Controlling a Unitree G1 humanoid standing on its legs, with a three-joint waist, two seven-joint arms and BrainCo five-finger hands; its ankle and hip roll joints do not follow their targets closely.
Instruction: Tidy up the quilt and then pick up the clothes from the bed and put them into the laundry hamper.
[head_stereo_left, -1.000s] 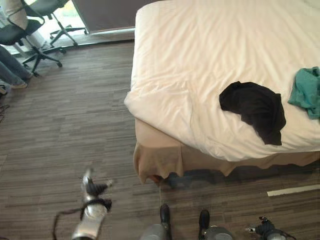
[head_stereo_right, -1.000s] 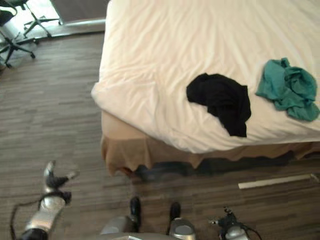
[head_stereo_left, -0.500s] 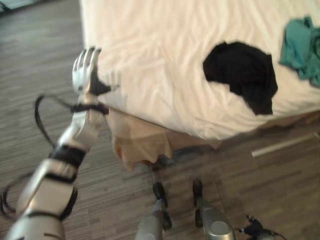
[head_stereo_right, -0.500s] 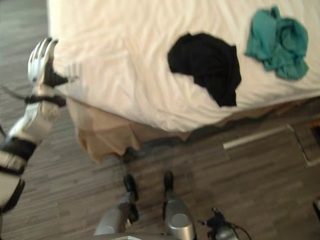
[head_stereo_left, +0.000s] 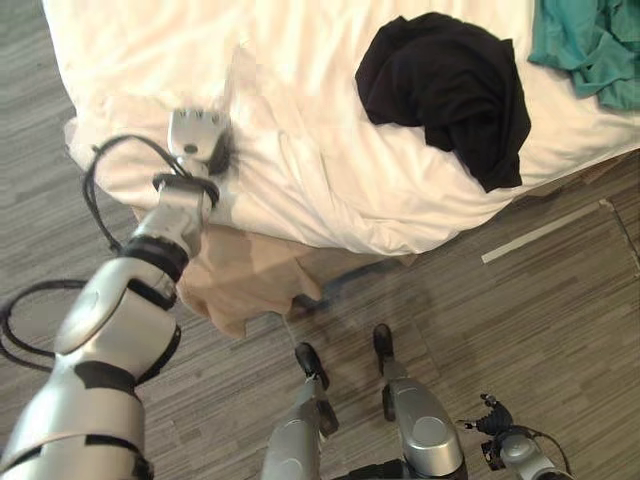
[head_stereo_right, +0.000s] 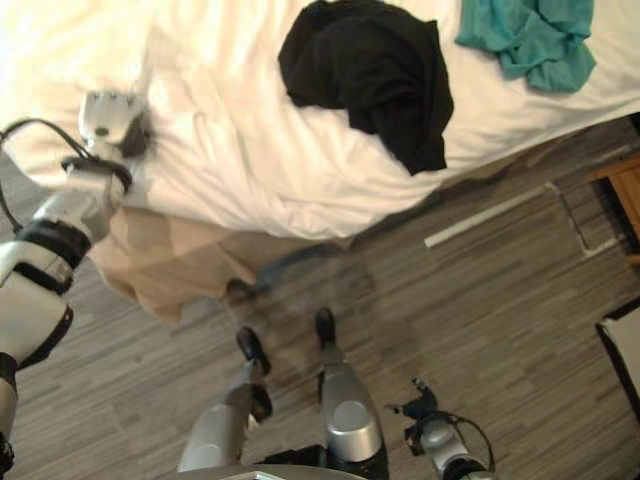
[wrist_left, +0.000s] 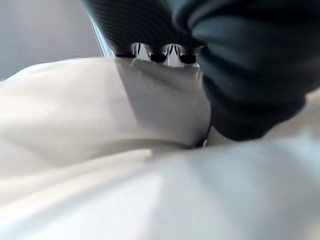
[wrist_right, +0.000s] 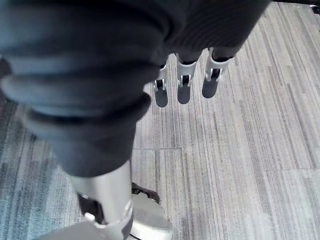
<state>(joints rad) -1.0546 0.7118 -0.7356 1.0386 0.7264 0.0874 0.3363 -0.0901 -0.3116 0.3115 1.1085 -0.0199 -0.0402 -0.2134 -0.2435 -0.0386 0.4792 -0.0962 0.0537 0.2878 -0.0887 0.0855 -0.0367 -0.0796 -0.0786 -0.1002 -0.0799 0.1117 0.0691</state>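
Wood-plank floor (head_stereo_left: 560, 300) wraps the bed corner in my left eye view, open from 3 to 6 o'clock. My left hand (head_stereo_left: 200, 135) lies on the white quilt (head_stereo_left: 320, 170) near the corner at 10 o'clock; the black garment (head_stereo_left: 445, 85) and teal garment (head_stereo_left: 590, 45) lie toward 1 o'clock. Right eye view: right hand (head_stereo_right: 425, 420) hangs low at 5 o'clock. Left wrist view: fingers (wrist_left: 159, 54) sink into quilt folds; grip, I cannot tell. Right wrist view: fingers (wrist_right: 182, 85) relaxed, apart. I judge quilt-tidying underway; next, pull it smooth.
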